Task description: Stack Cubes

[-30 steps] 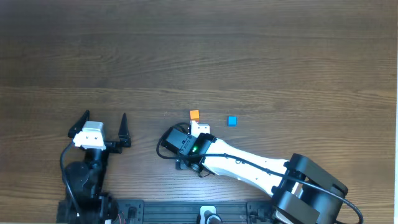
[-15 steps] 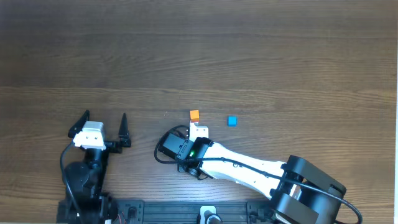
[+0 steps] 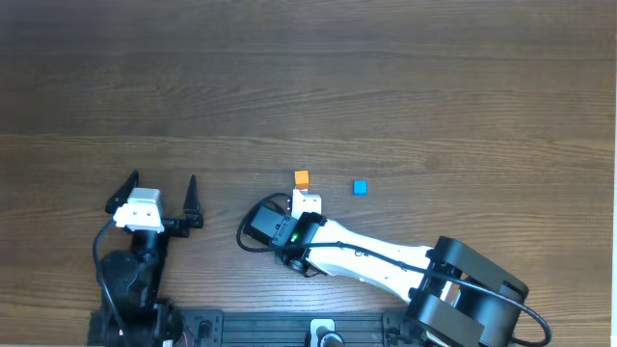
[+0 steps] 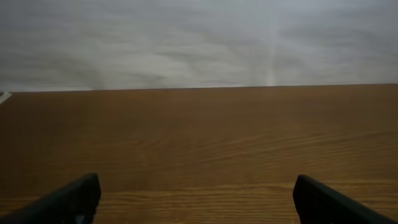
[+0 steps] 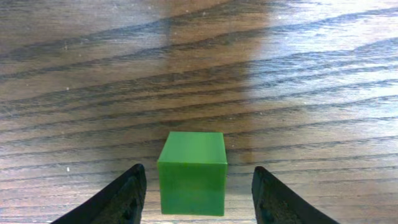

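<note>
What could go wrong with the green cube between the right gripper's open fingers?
1. The green cube sits nearer one finger of the open right gripper, so closing may push or turn it.
2. The orange cube lies close by; the gripper might knock it when it moves.

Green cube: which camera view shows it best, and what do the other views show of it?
The right wrist view: the green cube sits on the table within the open right gripper, its top and front faces plain. In the top view the right arm lies over that spot. The left wrist view faces bare table elsewhere.
</note>
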Robot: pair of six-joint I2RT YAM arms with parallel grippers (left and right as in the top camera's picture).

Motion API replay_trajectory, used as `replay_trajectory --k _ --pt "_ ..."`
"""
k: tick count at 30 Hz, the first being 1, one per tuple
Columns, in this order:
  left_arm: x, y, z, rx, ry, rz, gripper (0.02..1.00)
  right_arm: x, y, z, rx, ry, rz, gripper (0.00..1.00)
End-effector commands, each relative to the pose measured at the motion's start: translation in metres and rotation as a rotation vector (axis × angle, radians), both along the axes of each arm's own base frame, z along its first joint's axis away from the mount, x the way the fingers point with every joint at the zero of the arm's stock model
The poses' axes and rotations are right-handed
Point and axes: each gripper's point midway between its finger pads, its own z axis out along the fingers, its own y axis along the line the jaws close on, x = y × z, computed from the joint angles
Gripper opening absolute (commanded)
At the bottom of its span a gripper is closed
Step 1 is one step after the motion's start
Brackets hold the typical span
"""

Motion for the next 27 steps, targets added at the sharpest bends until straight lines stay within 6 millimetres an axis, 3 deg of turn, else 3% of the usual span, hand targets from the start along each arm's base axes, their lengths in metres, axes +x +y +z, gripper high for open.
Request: replay_trajectory --k 1,14,27 --pt "-0.0001 0.0001 -0.0015 0.017 -0.001 -0.003 0.998 0.0054 0.0058 0.0025 -0.002 -0.032 0.001 0.531" --pt "-0.0001 0.0001 -0.0015 0.017 -0.001 -0.003 1.0 0.0065 0.0059 0.0023 -0.003 -0.037 0.001 0.286" --pt "-0.0001 0.0001 -0.0016 0.017 0.0 -0.003 1.0 0.012 0.0082 0.0087 -0.005 -0.061 -0.002 0.115"
